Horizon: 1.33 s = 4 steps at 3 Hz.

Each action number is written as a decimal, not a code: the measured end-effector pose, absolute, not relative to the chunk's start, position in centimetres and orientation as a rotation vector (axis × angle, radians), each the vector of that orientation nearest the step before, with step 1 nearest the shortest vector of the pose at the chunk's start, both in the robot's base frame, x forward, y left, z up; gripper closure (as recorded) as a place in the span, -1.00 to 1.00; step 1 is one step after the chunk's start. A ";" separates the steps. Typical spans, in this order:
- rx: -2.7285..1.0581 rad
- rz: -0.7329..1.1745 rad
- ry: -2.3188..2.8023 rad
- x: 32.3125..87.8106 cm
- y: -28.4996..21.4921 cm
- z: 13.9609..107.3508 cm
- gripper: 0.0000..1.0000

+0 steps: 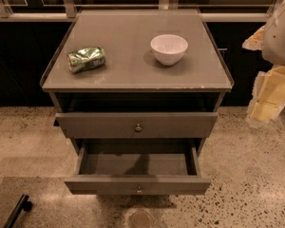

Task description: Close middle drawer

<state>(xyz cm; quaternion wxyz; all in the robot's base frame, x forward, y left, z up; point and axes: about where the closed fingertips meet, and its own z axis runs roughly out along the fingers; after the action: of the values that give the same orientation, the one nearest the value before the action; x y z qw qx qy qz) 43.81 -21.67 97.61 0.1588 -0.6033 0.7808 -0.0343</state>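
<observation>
Middle drawer (114, 185) lies open down-left of right-edge gripper (259, 112).

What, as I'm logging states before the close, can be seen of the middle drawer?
The middle drawer is grey-brown, wood-like, with a flat low front and a small round metal knob at its centre. It stands pulled far out and level, below another drawer front; inside shows only shadow. Nothing touches it: the gripper hangs at the right, well apart.

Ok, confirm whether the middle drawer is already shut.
No. The middle drawer stands pulled far out with its inside showing, and the gripper hangs at the far right, apart from it.
</observation>
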 end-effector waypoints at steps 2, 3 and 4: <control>-1.683 -0.083 2.208 43.6 -22.3 96.8 -1.00; -1.654 0.018 2.136 42.2 -22.3 92.8 -1.00; -1.582 0.267 2.071 40.7 -21.3 83.2 -1.00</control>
<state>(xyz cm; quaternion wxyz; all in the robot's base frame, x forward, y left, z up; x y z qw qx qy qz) 40.67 -21.29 83.22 0.2582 -0.5834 0.7637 0.0985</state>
